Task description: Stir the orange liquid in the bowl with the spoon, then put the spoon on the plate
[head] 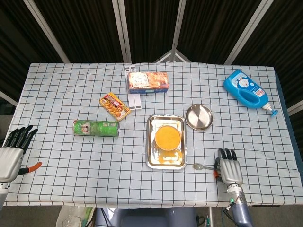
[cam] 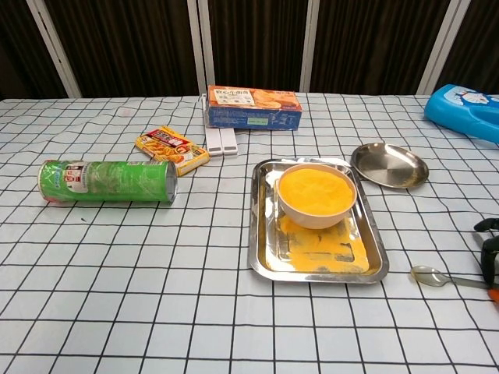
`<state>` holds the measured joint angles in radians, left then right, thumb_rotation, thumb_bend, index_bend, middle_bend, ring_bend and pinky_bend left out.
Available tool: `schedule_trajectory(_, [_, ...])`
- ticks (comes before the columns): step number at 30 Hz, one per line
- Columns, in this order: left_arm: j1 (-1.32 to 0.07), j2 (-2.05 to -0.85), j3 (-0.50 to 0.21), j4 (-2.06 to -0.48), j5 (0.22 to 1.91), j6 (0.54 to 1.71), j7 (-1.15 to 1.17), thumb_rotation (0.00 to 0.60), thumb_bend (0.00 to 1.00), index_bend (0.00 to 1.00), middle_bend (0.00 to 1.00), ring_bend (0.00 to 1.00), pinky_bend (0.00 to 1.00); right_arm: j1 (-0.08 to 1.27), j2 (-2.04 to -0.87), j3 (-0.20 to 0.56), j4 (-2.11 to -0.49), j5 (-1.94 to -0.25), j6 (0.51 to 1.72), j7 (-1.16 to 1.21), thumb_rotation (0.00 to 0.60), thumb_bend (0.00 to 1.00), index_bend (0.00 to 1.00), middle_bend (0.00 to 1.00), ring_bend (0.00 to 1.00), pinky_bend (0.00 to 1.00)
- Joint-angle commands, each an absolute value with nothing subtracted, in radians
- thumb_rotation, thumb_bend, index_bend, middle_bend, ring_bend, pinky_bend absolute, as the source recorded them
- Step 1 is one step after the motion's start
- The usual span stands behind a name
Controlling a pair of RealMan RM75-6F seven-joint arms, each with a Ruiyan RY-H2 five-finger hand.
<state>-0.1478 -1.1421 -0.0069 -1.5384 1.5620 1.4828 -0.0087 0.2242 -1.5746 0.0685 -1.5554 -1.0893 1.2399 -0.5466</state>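
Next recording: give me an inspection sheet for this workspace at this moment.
Surface: checked tablecloth, flat.
Job's things: bowl of orange liquid in tray, orange spill in tray; spoon lying on the cloth; plate bare.
Clutter: green can lying down, snack pack, cookie box, blue bottle.
Hands: right hand over spoon handle, grip unclear; left hand open, apart.
Cables: nothing seen.
Surroundings: dark curtains.

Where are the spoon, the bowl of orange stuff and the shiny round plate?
spoon (cam: 428,274): chest view, on its scoop end.
bowl (cam: 315,216): chest view, on its white outer wall.
plate (head: 199,117): head view, on its bare middle.
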Motion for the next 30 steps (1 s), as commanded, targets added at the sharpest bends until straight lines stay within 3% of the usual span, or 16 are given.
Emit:
schedule_trajectory(1, [-0.148,-1.142,-0.007,-1.539,1.563,1.483,-0.008,0.6,0.0,0.0,0.0,0.0,0.0,0.225,-1.574,0.069,-1.555,-1.087,1.24,-0.547,0.6,0.41,0.55,0.13,0.0,0.0])
schedule_trajectory(13, [-0.146,-1.142,-0.01,-1.538,1.563,1.48,-0.011,0.6,0.0,0.0,0.0,0.0,0.0,0.226,-1.566,0.063,-1.568,-1.102,1.251,-0.535,0.6,0.41,0.63,0.17,0.0,0.0])
schedule_trajectory(30, [-0.145,-1.142,-0.012,-1.538,1.563,1.475,-0.016,0.6,0.0,0.0,0.0,0.0,0.0,0.243,-1.498,0.078,-1.675,-1.123,1.276,-0.557,0.6,0.41,0.65,0.18,0.0,0.0])
